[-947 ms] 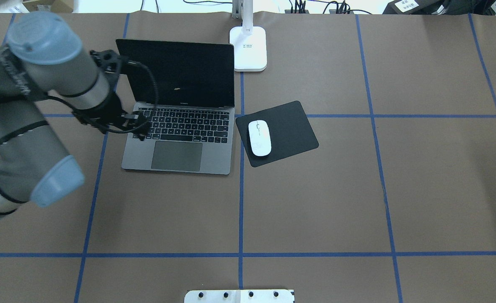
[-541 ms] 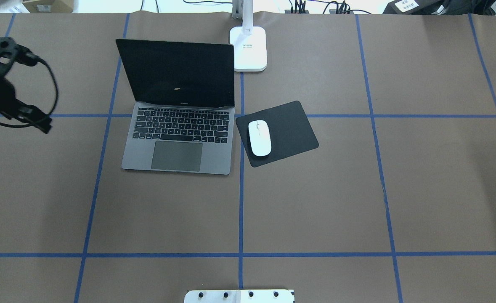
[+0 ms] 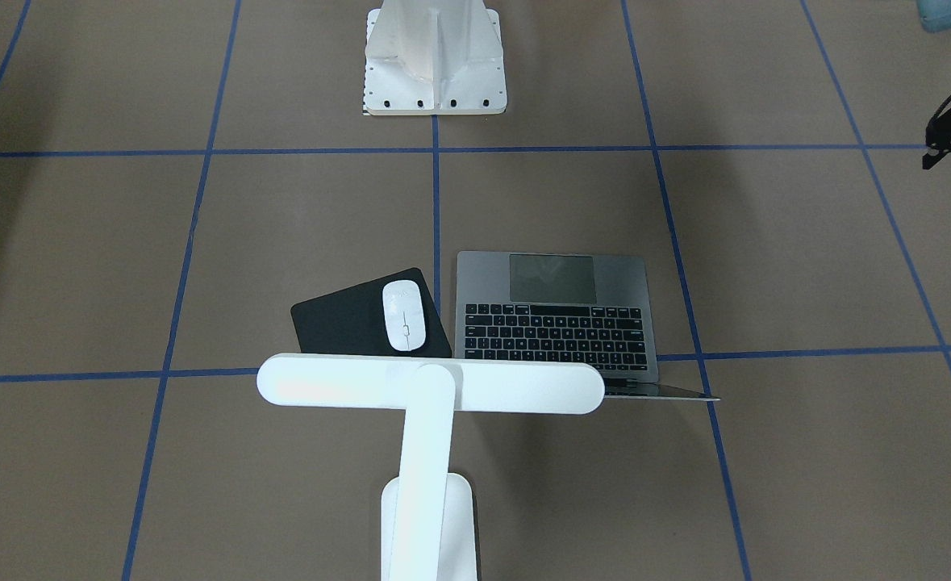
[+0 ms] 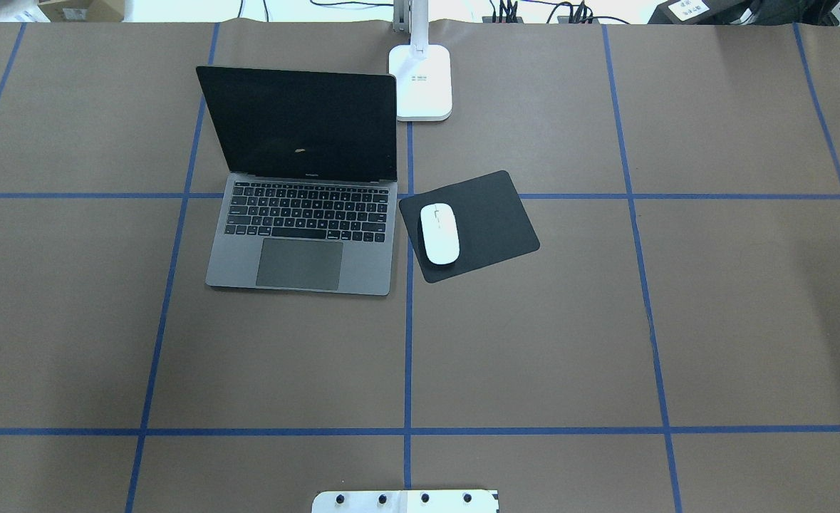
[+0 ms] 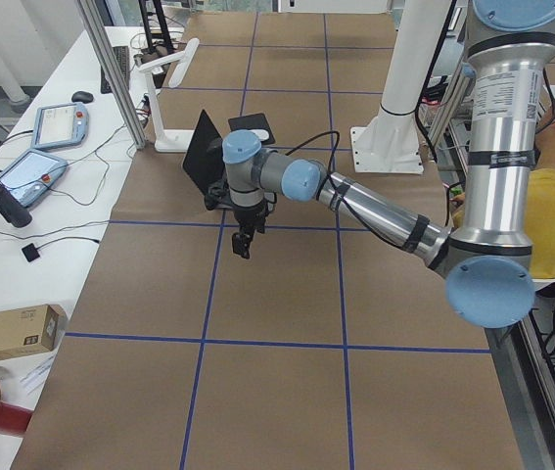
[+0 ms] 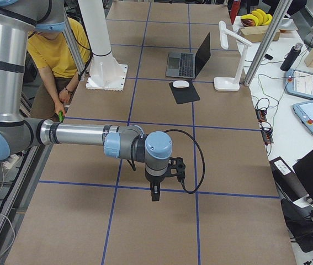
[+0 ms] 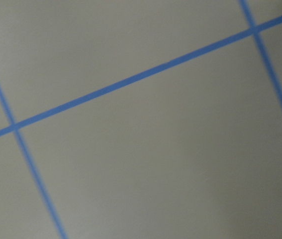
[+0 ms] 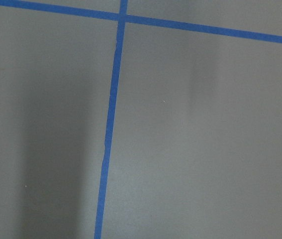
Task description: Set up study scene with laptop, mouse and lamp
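Brown and crossed by blue tape (image 4: 407,342), the table (image 4: 533,342) carries a black pad (image 4: 494,214) just beside the open grey laptop (image 4: 298,235), with the white mouse (image 4: 439,234) on the pad. The white lamp (image 3: 431,386) stands behind them, and from the front its head hides the laptop's hinge. The left gripper (image 5: 242,247) and right gripper (image 6: 154,194) hang well apart from these; how far they are open cannot be told.

Robotics laboratory. Work table (image 4: 533,342) covered in brown paper, marked off in a grid of blue tape (image 4: 407,356); industrial robot arms (image 5: 375,211) beside a bolted white pedestal (image 6: 104,69). Side bench (image 5: 52,211) with control tablets (image 5: 57,122), aluminium frame post (image 5: 111,69), and a person (image 6: 57,49) in a yellow shirt alongside.
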Available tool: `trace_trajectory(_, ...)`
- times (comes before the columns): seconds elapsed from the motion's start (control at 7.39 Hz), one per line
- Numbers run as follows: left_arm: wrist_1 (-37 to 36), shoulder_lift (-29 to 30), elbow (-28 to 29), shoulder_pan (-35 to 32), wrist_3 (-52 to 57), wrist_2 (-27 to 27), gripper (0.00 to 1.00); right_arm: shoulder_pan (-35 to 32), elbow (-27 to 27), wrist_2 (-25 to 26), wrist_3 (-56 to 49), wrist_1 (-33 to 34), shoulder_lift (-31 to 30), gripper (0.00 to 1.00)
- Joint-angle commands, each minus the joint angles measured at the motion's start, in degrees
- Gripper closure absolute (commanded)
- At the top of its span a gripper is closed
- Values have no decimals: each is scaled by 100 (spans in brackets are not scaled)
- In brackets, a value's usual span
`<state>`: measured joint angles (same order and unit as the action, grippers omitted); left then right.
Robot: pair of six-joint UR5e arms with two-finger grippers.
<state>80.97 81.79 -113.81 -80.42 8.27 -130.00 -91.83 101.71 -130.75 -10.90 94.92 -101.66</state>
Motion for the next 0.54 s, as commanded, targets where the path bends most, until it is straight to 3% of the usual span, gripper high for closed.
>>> trace_trajectory(0.0, 50, -705, 323, -945, 822, -323, 0, -1, 7, -3, 0, 0, 6, 0)
trace_trajectory(0.27, 191, -1041, 351, -1308, 1089, -403, 0, -1, 16, -12, 0, 0, 6, 0)
trace_trajectory(0.41, 200, -973, 725, -1344, 1054, -343, 0, -1, 24, -12, 9, 0, 6, 0)
